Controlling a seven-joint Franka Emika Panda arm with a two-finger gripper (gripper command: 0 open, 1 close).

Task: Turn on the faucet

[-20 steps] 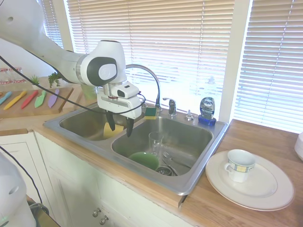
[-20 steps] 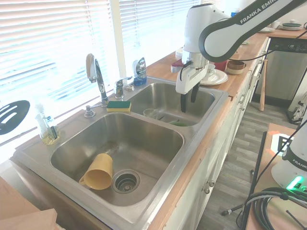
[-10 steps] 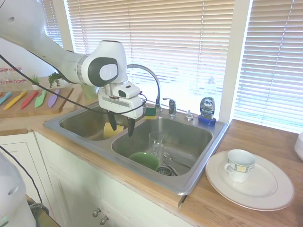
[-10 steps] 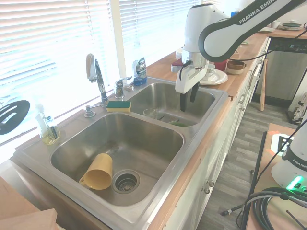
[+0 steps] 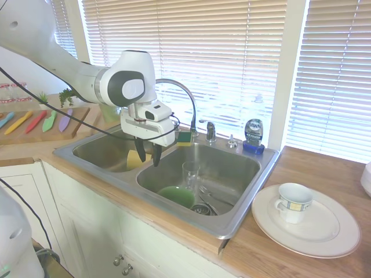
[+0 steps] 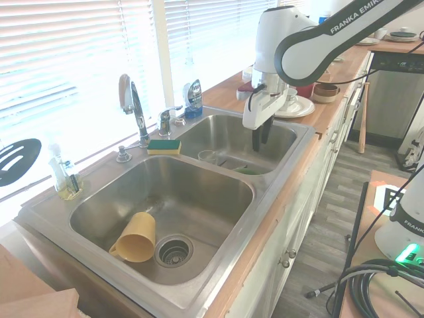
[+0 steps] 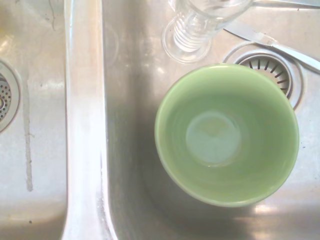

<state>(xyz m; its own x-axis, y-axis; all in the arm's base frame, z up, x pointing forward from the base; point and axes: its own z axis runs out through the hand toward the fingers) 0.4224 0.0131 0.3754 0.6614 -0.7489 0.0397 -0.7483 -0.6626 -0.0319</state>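
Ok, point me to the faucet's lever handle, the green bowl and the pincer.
faucet lever handle [image 5: 209, 128], first exterior view, on its short chrome body behind the basin.
green bowl [image 7: 226, 134], wrist view, on its inside bottom.
pincer [image 5: 146, 157], first exterior view, midway between the dark fingertips.

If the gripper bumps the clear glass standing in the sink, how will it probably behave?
The glass is tall and narrow and stands upright on smooth steel, so a sideways bump would likely tip it. It looks thin and clear, so probably fragile. On its side it may roll toward the green bowl beside it.
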